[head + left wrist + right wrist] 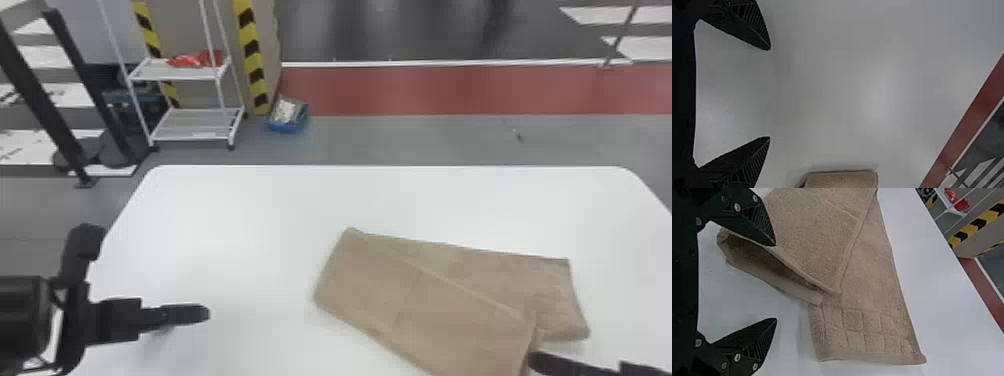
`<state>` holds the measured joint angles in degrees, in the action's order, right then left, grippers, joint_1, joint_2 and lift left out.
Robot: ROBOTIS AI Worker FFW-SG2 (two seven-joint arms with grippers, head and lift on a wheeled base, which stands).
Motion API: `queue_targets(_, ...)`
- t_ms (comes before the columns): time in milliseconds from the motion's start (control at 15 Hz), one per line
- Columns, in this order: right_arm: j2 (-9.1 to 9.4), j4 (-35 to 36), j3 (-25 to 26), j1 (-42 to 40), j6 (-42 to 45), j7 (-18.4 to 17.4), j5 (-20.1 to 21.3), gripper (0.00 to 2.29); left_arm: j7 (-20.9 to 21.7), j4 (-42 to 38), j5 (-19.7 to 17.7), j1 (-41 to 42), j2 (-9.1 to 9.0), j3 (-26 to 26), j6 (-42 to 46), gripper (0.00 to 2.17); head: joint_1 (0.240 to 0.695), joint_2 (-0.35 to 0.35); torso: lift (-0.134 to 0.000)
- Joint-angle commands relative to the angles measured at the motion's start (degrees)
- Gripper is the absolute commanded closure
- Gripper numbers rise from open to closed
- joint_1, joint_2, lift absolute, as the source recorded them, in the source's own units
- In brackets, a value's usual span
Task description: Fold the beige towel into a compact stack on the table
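The beige towel (425,300) lies folded over on the right half of the table, its upper layer slanting across the lower one. My left gripper (200,313) is over the table's left side, well apart from the towel. In the left wrist view that gripper (770,94) stands open, with an edge of the towel (842,179) beyond it. At the towel's near right corner is my right gripper (537,361). The right wrist view shows this gripper (776,282) open, one finger over the towel's (820,239) loose folded edge, the other over bare table.
The white table (240,215) extends beyond and left of the towel. On the floor behind it are a white shelf rack (197,125) and a blue bin (288,116); dark posts stand at the far left.
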<state>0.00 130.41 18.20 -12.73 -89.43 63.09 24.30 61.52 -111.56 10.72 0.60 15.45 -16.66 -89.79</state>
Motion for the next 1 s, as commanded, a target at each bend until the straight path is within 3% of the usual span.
queue_targets(0,0.05,-0.33,-1.24,0.16,-0.65,-0.33,0.13,0.41,0.00,0.03,0.00,0.02,0.02,-0.04,-0.24,0.07,0.695,0.072,-0.124)
queue_targets(133,0.05,-0.33,-1.67,0.16,-0.65,-0.24,0.66,0.59,0.00,0.38,0.00,0.02,0.02,-0.13,-0.24,0.07,0.695,0.080,-0.124)
queue_targets(267,0.05,-0.33,-1.85,0.07,-0.65,-0.16,0.92,0.61,0.09,0.47,0.00,0.11,0.02,-0.21,-0.24,0.08,0.695,0.088,-0.124)
queue_targets(333,0.05,-0.33,-1.85,-0.02,-0.65,0.02,0.92,0.86,0.09,0.65,-0.09,0.11,0.02,-0.21,-0.24,0.08,0.695,0.089,-0.124)
queue_targets(467,0.05,0.28,-1.50,-0.02,-0.65,0.64,0.75,0.98,0.09,0.82,0.00,0.11,0.02,-0.21,-0.24,0.08,0.695,0.091,-0.124)
queue_targets(533,0.05,0.72,-1.41,-0.10,-0.65,1.34,0.04,1.34,0.09,0.82,-0.09,0.11,0.11,-0.21,-0.24,0.08,0.695,0.092,-0.124)
queue_targets(733,0.05,3.97,-1.15,-0.28,-0.65,2.57,-3.30,1.39,0.09,0.82,-0.09,0.19,0.20,-0.39,-0.24,0.08,0.695,0.103,-0.124)
queue_targets(933,0.05,4.59,-2.29,0.16,-0.65,2.66,-2.06,1.39,0.53,0.82,-0.44,0.90,0.20,-1.27,-0.24,0.08,0.695,0.124,-0.124)
